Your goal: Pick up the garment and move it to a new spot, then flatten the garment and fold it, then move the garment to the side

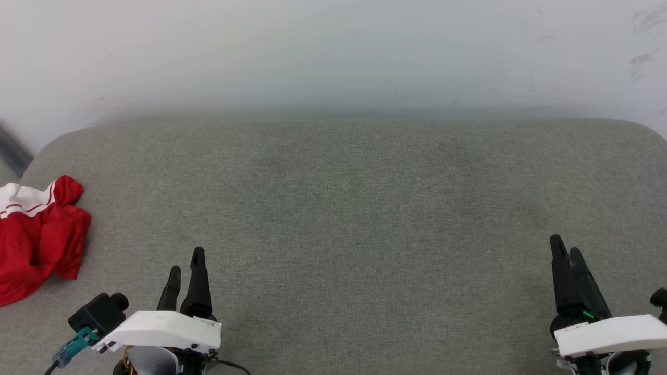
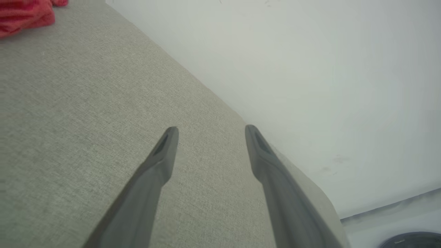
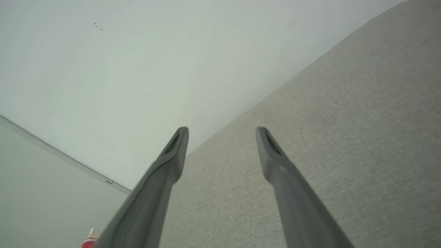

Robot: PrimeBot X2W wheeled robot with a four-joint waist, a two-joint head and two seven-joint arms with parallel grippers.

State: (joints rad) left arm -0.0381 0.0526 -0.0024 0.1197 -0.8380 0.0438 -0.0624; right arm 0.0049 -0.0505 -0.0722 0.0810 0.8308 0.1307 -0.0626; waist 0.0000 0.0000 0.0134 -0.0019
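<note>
Garment (image 1: 36, 234) bunched (far left), near left tool (image 1: 186, 261); right tool (image 1: 566, 246) well apart; both spread.

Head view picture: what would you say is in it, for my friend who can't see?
A crumpled red soft-fabric T-shirt with a white sleeve lies untouched at the left edge of a wide grey fabric-covered surface. The dark-fingered left gripper and right gripper rise near the bottom corners, both empty. A plain white wall stands behind.
</note>
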